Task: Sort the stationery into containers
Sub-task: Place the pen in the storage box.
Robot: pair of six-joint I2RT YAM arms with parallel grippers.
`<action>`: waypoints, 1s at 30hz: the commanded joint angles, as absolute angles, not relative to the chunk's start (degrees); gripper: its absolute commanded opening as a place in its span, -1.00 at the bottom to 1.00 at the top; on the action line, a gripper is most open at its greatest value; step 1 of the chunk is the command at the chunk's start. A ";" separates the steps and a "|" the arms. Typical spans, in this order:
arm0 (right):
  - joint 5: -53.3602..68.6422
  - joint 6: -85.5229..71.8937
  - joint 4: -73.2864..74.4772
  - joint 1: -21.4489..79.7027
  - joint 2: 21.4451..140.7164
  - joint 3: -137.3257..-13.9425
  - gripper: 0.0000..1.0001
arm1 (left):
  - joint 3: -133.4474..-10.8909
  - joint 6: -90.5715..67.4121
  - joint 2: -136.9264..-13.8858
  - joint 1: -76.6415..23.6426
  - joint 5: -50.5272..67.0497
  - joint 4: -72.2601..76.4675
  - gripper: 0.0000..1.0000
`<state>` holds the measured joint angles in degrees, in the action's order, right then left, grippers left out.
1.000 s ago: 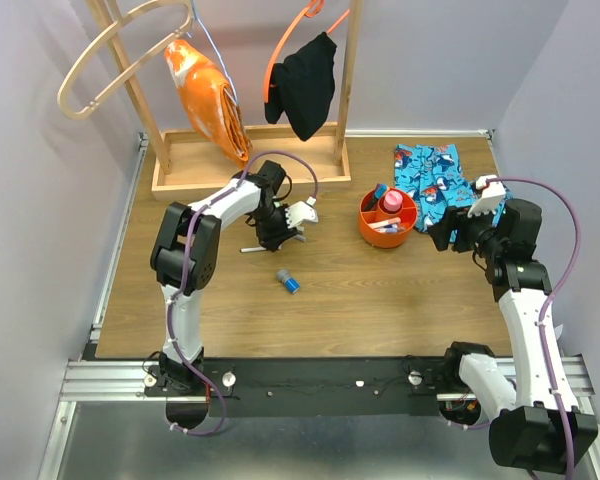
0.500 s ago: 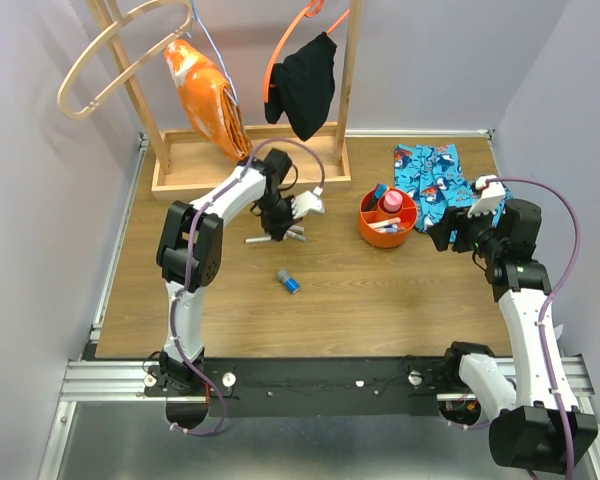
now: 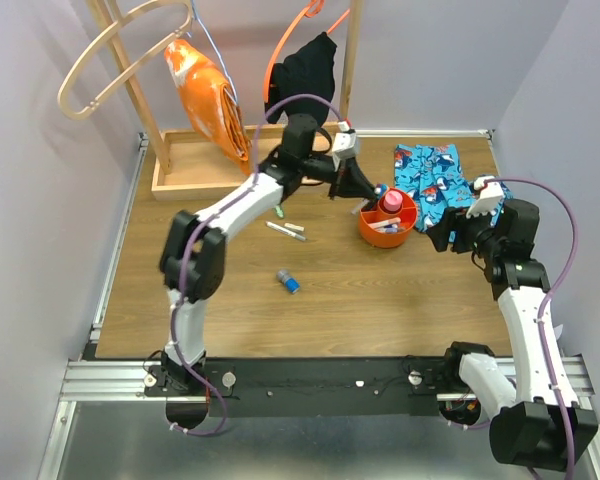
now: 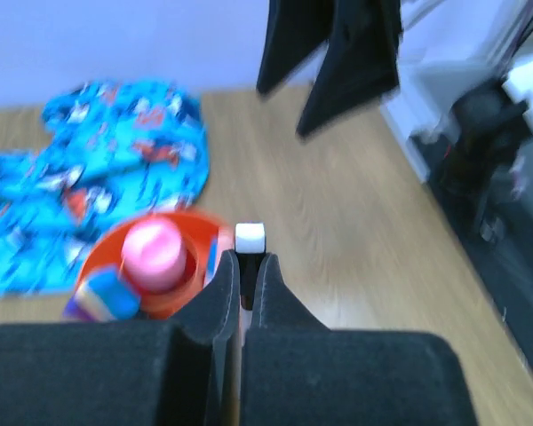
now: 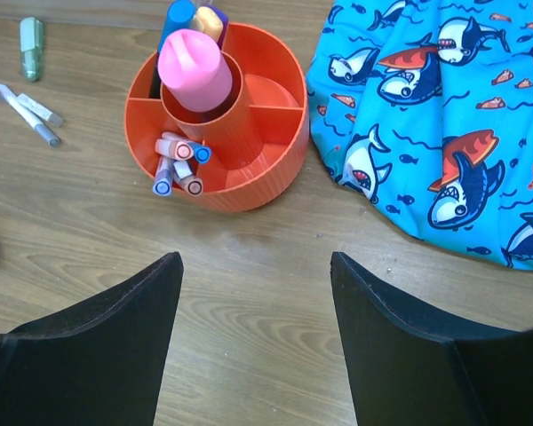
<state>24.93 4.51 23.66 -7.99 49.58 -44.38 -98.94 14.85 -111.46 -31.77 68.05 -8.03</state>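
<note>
My left fingers (image 4: 218, 293) are shut tight on a pen (image 4: 250, 238). Only its white end shows past the tips, and it hangs at the far left edge of the orange tub (image 4: 115, 253), above the rim but not yet over a compartment. I judge this to be the drop-off step. To do it well I want to carry the pen a little further over the tub and tip it down into an open section. I should open only once its lower end is inside the wall, or it may bounce out onto the bench (image 3: 380, 290).

The pink tube (image 5: 194, 58) fills the middle cup and stands tall, so I should come in beside it, not across it. The near-left section already holds a few markers (image 5: 179, 164), while the sections on the right look bare.

My right fingers (image 5: 98, 346) stand wide apart, holding nothing, hovering over the bench just near the tub. They should stay out of the left arm's path.

More is left to sort. Two pens (image 3: 285, 230) lie on the wood to the left of the tub, and a small blue piece (image 3: 288, 282) sits nearer, around the middle. A small green item (image 5: 30, 35) lies beyond them.

The bench is smooth wood grain, so round pens could roll. A shark-print cloth (image 5: 426, 115) lies just right of the tub. A wooden rack (image 3: 195, 165) stands at the far edge with a black garment (image 3: 305, 85) and an orange one (image 3: 205, 95) hanging. Pale walls close the space in.
</note>
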 commanded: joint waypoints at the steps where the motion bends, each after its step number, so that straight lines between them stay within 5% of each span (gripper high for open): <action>1: 24.70 4.48 24.34 -8.26 51.32 -45.88 0.50 | -100.09 -29.62 -123.65 -34.18 76.47 52.72 -1.00; 27: 23.38 7.38 26.19 -8.26 60.73 -51.77 0.50 | -110.22 -28.13 -143.00 -34.54 78.66 55.90 -1.00; 30: 23.64 7.56 25.75 -8.26 61.43 -52.12 0.50 | -109.16 -27.51 -142.65 -34.45 78.92 56.42 -0.83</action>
<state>24.34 6.48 25.78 -7.99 60.53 -50.04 -108.42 -28.56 -142.82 -34.37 76.86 53.19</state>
